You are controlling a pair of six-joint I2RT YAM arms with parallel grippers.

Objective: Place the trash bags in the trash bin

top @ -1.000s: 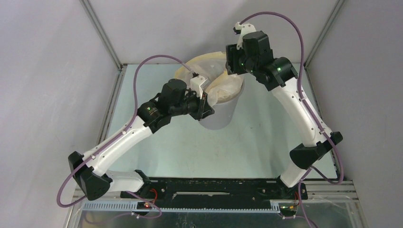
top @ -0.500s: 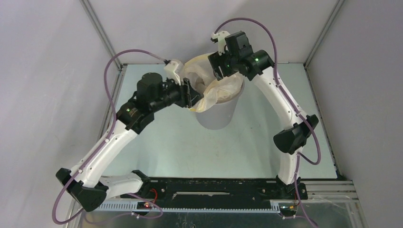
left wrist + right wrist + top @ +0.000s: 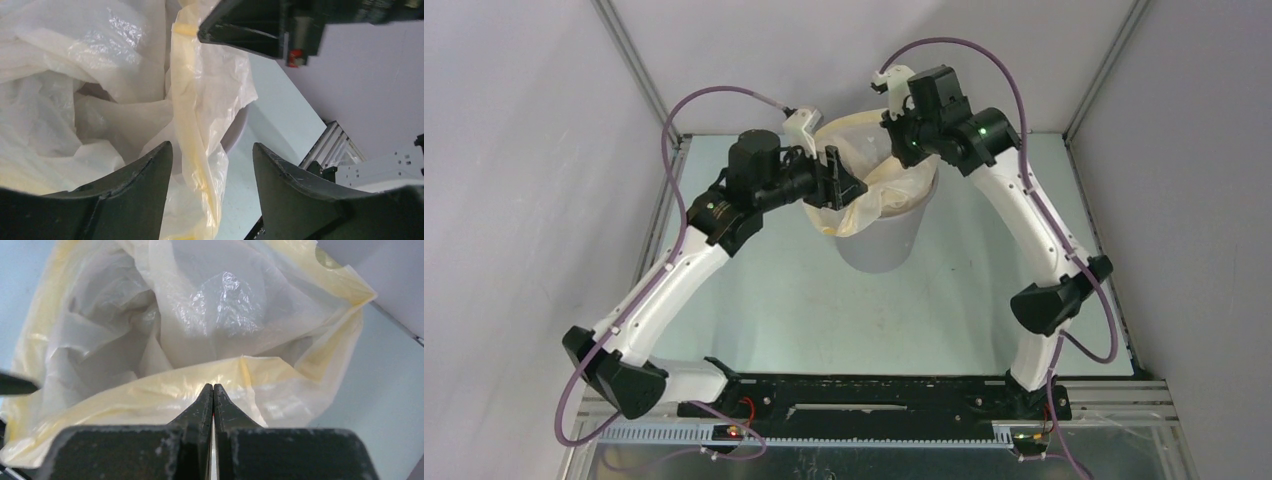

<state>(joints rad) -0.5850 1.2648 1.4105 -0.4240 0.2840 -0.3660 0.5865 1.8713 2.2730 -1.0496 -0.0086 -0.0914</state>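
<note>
Trash bag [image 3: 864, 160] sits mouth-up in the grey trash bin [image 3: 879, 245], far-centre on the desk [image 3: 824, 300]. Right gripper [image 3: 213, 390], pressed together, pinches its yellow edge band [image 3: 150, 390]; left gripper [image 3: 211, 147], spread wide, straddles that band.

Crumpled folds of the trash bag [image 3: 869, 150] lined the mouth of the trash bin [image 3: 879, 245], and only a hollow in the middle was open. The left gripper [image 3: 211, 147] stood at the left rim, fingers spread, with a hanging fold of the bag between them. The right gripper [image 3: 213, 386] occupied the far right rim, its fingers pressed together on the yellow band. The table [image 3: 804, 300] between both arms gave free passage.
</note>
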